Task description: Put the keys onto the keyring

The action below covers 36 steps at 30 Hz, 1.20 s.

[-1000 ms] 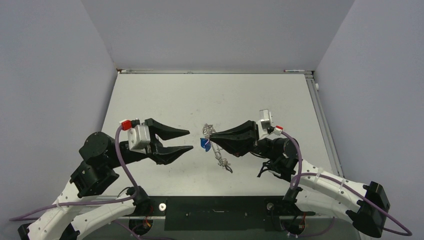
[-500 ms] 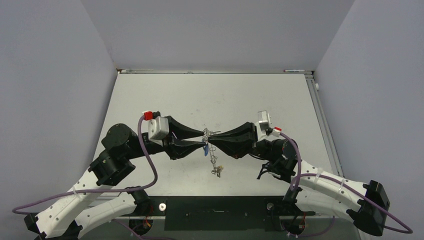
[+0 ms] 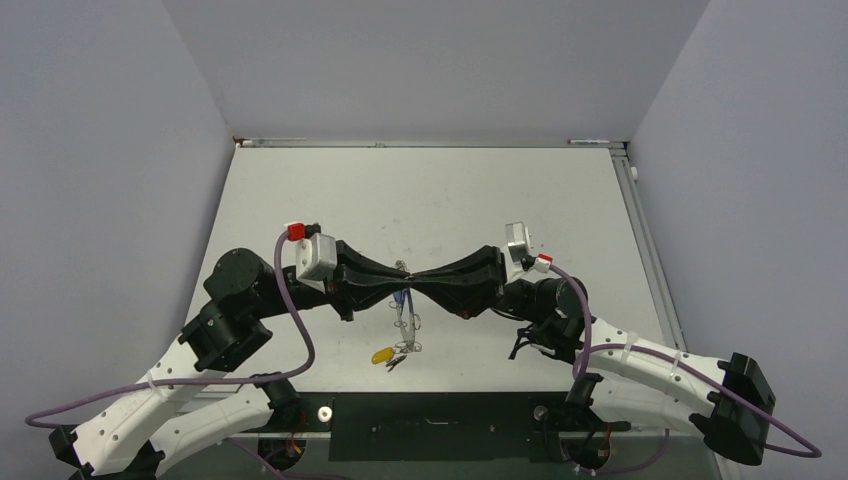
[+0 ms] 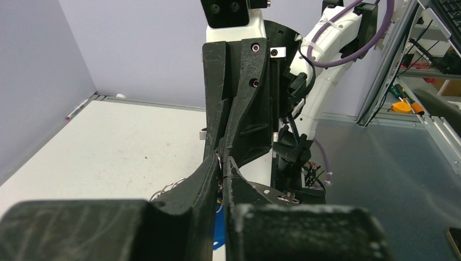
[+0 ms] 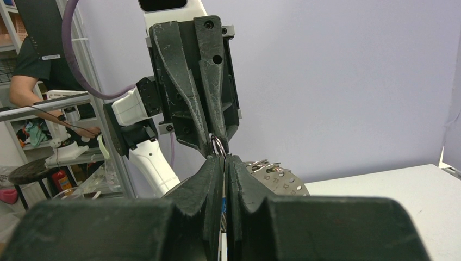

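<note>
Starting to the left of the keyring [image 5: 217,147], we are seeing the left gripper [image 3: 399,272] reaching in level above the table [image 3: 430,190], its jaws drawn together on the thin wire of the hoop, with only a sliver of gap showing in the left wrist view. At the keyring itself, a small arc of silvery wire is showing between the two sets of fingertips, which are meeting nose to nose. Below the keyring the keys are dangling in a string: a blue-headed key [image 3: 400,297] just under it, a cluster of silver keys [image 3: 406,330] lower, and a yellow-headed key [image 3: 382,355] lowest and a little to the left; we cannot tell whether that one is hanging or resting on the table. To the right of the keyring, the right gripper [image 3: 418,274] is clamping the same wire, jaws closed. We are judging the task well along, since no loose key is showing away from the keyring, though we cannot tell whether every key is actually threaded on. We are seeing no container here; the keyring is the only thing carrying others.
</note>
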{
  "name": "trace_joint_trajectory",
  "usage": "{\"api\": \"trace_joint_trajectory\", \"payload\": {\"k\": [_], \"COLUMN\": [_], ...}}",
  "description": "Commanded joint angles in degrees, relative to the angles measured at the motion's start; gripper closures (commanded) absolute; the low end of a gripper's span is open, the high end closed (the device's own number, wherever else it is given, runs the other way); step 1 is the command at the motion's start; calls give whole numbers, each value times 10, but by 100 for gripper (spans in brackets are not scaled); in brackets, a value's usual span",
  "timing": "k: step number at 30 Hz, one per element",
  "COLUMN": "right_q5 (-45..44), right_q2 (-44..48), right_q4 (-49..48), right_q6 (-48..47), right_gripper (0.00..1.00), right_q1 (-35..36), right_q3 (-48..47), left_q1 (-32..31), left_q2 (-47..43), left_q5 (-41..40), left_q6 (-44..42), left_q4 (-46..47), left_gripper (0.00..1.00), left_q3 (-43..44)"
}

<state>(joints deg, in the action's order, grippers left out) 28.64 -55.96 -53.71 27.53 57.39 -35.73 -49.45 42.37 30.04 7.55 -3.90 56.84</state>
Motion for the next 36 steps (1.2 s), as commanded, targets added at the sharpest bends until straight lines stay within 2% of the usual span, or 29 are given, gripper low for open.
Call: {"api": "trace_joint_trajectory", "payload": {"k": [1,4,7,9,11,13,24,29,30,36], "right_q5": [3,-1,-9,-11,-14,-18,-21,-20,-19,-12], "right_q2": [2,6,11,13,16,18,17,7,4,7], "right_q4": [-62,-65,-65,-64,-64,-64,-68,-82,-83,-55], "right_q6": [-4,-6,-8,-10,-12,-12,-11,-8,-8,-21], "right_gripper": [95,95,95,95,95,95,95,95,95,95], "right_q1": [10,11,11,11,11,11,12,15,17,21], "right_q3": [-15,-14,-11,-11,-9,-8,-8,-11,-12,-17], "left_q1": [-2,-2,-3,-2,-2,-2,-2,-3,-2,-3], "left_q2": [5,6,3,-3,-10,-14,-20,-10,-7,-1], "left_q5": [1,-4,-13,-20,-25,-28,-44,-38,-36,-38], "left_q6": [-1,-1,-2,0,5,9,12,14,14,4], "left_q4": [19,9,-1,0,6,10,6,11,12,-4], "left_gripper": [100,100,81,75,73,74,92,95,99,100], "left_q3": [6,6,6,1,-5,-8,-10,-8,-7,5]}}
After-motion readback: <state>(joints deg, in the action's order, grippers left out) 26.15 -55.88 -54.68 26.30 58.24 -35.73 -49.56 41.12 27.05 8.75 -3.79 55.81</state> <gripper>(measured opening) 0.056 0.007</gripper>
